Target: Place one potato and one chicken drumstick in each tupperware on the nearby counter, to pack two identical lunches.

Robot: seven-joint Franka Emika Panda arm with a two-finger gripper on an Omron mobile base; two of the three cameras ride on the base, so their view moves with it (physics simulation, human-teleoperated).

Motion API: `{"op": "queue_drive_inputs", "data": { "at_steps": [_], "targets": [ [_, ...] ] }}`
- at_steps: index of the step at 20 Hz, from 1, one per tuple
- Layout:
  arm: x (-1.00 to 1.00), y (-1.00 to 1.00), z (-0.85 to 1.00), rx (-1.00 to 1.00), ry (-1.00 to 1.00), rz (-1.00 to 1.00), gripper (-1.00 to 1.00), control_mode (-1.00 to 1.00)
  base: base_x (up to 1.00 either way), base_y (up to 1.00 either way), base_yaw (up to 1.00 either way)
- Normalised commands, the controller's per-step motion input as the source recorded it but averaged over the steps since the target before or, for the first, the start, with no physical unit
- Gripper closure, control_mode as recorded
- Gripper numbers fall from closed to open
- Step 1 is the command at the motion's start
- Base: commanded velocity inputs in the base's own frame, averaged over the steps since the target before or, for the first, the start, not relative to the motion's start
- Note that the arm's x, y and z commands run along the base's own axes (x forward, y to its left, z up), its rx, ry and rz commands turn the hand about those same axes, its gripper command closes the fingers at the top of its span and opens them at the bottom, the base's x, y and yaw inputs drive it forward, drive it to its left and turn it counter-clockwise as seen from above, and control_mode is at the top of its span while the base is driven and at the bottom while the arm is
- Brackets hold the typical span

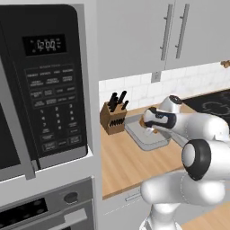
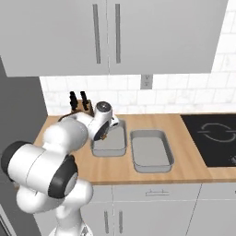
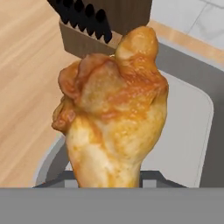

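I pinch the chicken drumstick (image 3: pixel 114 118) in my fingers (image 2: pixel 105 134), its long axis running straight out from them, hanging over the left tupperware (image 2: pixel 109 143) and clear of its floor. Left of that tray stands the knife block (image 1: pixel 113 117), close behind my hand. Right of it the second tupperware (image 2: pixel 151 151) sits bare on the table (image 2: pixel 184 166); beyond that, the cooktop (image 2: pixel 212 138).

The white arm is reaching forward and down from its base, elbow bent high, wrist angling downward; its end effector (image 1: pixel 150 130) is gripping a drumstick (image 3: pixel 113 118).
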Motion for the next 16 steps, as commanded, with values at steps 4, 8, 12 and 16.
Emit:
{"op": "queue_drive_inputs", "data": {
  "at_steps": [4,8,12,16],
  "targets": [
    [0.34,-0.06,-0.53,0.0,0.0,0.0,1.0,-1.0,0.0,0.0,0.0],
    [0.34,0.0,-0.58,0.0,0.0,0.0,1.0,-1.0,0.0,0.0,0.0],
    [0.29,0.0,-0.43,0.0,0.0,0.0,-1.0,-1.0,0.0,0.0,0.0],
    [0.33,0.0,-0.15,0.0,0.0,0.0,-1.0,-1.0,0.0,0.0,0.0]
  ]
}}
